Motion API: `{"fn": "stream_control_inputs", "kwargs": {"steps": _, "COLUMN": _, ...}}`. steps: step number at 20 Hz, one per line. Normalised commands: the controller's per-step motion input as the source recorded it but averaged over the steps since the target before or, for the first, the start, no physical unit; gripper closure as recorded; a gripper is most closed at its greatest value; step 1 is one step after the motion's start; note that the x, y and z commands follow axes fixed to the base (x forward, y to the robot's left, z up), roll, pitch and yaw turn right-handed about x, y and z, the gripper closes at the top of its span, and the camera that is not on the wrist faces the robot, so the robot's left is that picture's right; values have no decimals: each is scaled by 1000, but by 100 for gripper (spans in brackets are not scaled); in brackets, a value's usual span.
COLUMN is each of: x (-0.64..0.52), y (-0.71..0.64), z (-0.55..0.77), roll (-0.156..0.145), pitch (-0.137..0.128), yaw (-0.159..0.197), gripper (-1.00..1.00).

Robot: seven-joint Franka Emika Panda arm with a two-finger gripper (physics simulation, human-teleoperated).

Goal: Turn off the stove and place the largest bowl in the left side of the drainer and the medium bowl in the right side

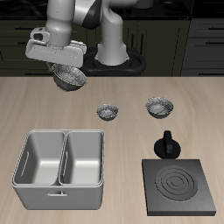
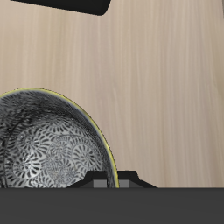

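Gripper: your gripper (image 1: 66, 72) hangs high over the back of the table, farther back than the drainer; the fingers pinch the rim of the big bowl (image 1: 70, 80), which hangs off the table under the hand.
Big bowl: in the wrist view the big bowl (image 2: 52, 144) fills much of the frame with bare table below it; it looks the widest of the three, so I judge it to be the largest one; a rim grip keeps the hollow facing up and leaves the underside free to go down into a compartment.
Other bowls: two smaller bowls rest on the table, apart from each other and behind the stove; the middle bowl (image 1: 159, 107) sits nearer the knob; the small bowl (image 1: 107, 111) sits nearer the drainer; the small one has no part in your job.
Drainer: the drainer (image 1: 61, 185) stands near the table's front edge; both compartments hold nothing.
Stove: the stove (image 1: 179, 185) lies beside the drainer with its knob (image 1: 167, 146) just behind it; you cannot read from here whether it is off.
Next: carry the big bowl forward and down over the left compartment; watch the divider and walls, since a hanging bowl may swing or catch.
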Motion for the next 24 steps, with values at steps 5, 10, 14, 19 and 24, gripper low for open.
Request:
{"fn": "stream_control_inputs", "kwargs": {"steps": 5, "x": 339, "y": 121, "z": 138, "roll": -53, "pitch": 7, "yaw": -6, "gripper": 100}}
{"fn": "stream_control_inputs", "kwargs": {"steps": 10, "x": 206, "y": 300, "z": 284, "roll": -23, "pitch": -12, "yaw": -52, "gripper": 100}}
{"fn": "stream_control_inputs", "kwargs": {"steps": 14, "x": 72, "y": 404, "z": 221, "roll": -11, "pitch": -56, "yaw": 24, "gripper": 100}}
{"fn": "stream_control_inputs", "kwargs": {"steps": 19, "x": 382, "y": 286, "z": 270, "roll": -14, "pitch": -10, "yaw": -11, "gripper": 100}}
{"fn": "stream_control_inputs", "kwargs": {"steps": 24, "x": 387, "y": 212, "z": 14, "roll": 15, "pitch": 23, "yaw": -1, "gripper": 100}}
